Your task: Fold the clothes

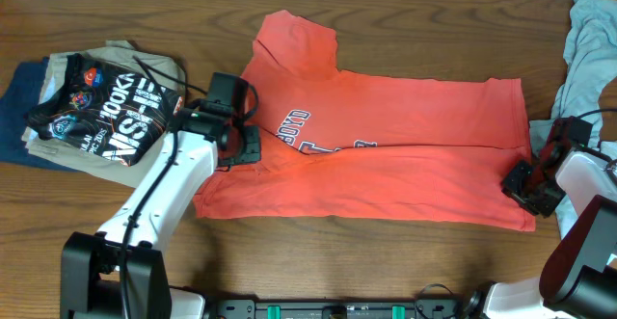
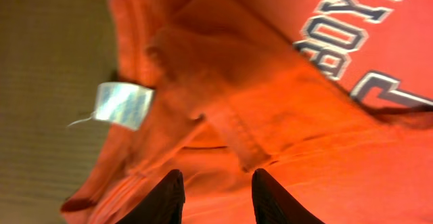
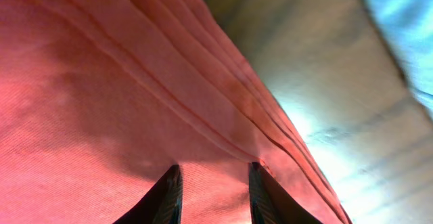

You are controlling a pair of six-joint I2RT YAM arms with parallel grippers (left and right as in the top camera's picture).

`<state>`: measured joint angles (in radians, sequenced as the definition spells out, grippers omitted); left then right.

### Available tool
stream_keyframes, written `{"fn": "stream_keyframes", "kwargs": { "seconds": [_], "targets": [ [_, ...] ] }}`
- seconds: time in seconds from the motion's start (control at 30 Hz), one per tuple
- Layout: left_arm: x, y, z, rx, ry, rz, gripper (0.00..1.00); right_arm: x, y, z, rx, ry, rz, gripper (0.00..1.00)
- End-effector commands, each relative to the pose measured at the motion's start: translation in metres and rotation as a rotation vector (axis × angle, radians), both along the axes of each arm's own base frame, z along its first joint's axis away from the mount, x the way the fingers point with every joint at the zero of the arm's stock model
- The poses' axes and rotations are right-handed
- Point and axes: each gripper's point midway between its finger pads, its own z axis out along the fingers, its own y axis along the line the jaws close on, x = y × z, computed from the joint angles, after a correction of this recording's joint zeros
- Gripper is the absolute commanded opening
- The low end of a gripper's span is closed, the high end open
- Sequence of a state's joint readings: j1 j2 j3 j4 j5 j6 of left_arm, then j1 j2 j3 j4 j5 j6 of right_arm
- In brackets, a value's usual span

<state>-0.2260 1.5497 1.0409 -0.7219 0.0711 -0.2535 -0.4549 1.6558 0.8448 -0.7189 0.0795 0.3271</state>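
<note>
Across the middle of the wooden worktop (image 1: 405,252) the red-orange T-shirt (image 1: 405,155) lies partly folded, lettering caught in a crease, likely still being folded. The left pincer (image 2: 216,178) hovers narrowly parted over the bunched, stitched sleeve beside a shiny label (image 2: 122,104). The right pincer (image 3: 213,173), likewise slightly parted, sits over the hem corner's parallel ridges. Neither visibly pinches the soft cotton.

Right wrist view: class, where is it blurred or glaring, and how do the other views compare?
Right wrist: T-shirt seams fairly sharp, table beyond blurred with a bright glare patch; left wrist: soft overall, white tag smeared; overhead: evenly lit, crisp.
</note>
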Motion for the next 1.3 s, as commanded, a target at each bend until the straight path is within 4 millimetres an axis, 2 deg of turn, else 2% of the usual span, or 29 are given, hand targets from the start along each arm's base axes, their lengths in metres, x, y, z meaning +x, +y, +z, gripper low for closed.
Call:
{"fn": "stream_keyframes", "kwargs": {
  "seconds": [0.0, 0.2, 0.37, 0.6, 0.93, 1.07, 1.27],
  "targets": [
    [-0.003, 0.013, -0.006, 0.020, 0.026, 0.025, 0.35, -0.019, -0.018, -0.003, -0.083, 0.097, -0.051, 0.31],
    [-0.003, 0.016, -0.007, 0.019, 0.030, 0.038, 0.35, 0.023, -0.002, 0.035, 0.033, -0.091, 0.035, 0.33],
    [-0.007, 0.017, -0.016, 0.024, 0.051, 0.039, 0.35, 0.046, 0.010, 0.059, 0.055, -0.230, 0.125, 0.38],
    [-0.011, 0.018, -0.046, 0.033, 0.092, 0.038, 0.36, 0.052, 0.023, 0.055, 0.071, -0.245, 0.182, 0.39],
    [-0.033, 0.026, -0.100, 0.065, 0.282, 0.052, 0.35, 0.048, 0.036, 0.045, 0.080, -0.225, 0.239, 0.39],
    [-0.051, 0.027, -0.112, 0.076, 0.375, 0.052, 0.36, 0.045, 0.037, 0.043, 0.084, -0.218, 0.239, 0.39],
    [-0.092, 0.034, -0.125, 0.103, 0.511, 0.092, 0.36, 0.046, 0.037, 0.043, 0.083, -0.219, 0.239, 0.39]
  ]
}}
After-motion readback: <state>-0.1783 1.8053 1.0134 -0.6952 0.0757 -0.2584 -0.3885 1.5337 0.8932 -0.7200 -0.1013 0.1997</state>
